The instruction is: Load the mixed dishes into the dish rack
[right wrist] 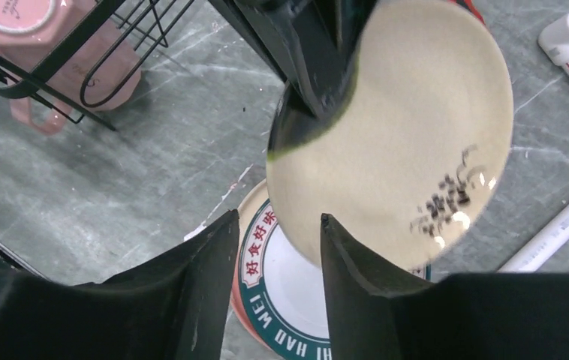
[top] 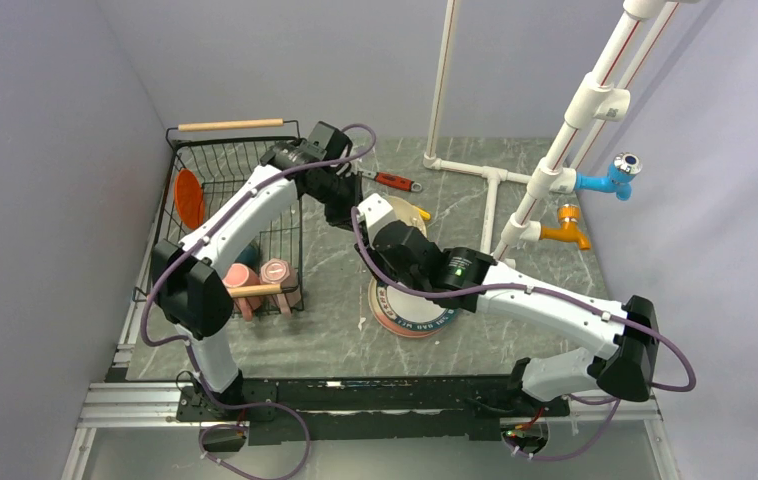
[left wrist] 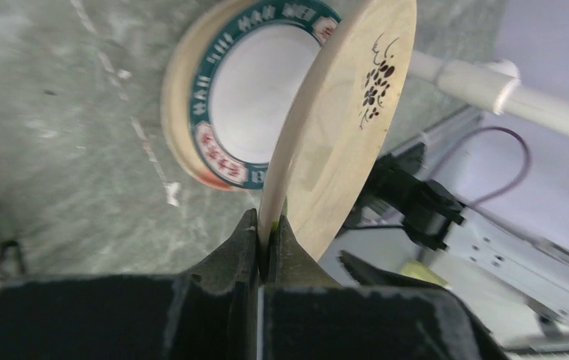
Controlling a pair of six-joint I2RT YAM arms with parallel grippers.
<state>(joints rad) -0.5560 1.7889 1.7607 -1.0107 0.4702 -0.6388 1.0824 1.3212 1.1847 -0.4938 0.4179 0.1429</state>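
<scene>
Since the black wire dish rack point(top: 235, 165), left of the left pincer point(left wrist: 266, 225), holds an upright orange-red plate point(top: 189, 198) and two pink mugs point(top: 260, 277), the free wires between them look best. Left pincer: pinching a cream round floral-printed plate point(left wrist: 341, 112) by its rim, on edge. Directly beneath: large lettered-rim plate point(left wrist: 255, 97), flat. Right pincer point(right wrist: 278, 221): spread, empty, close beside the cream plate; collision risk.

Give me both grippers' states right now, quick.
Left gripper: closed on the rim of the cream plate.
Right gripper: open, gripping nothing.
</scene>
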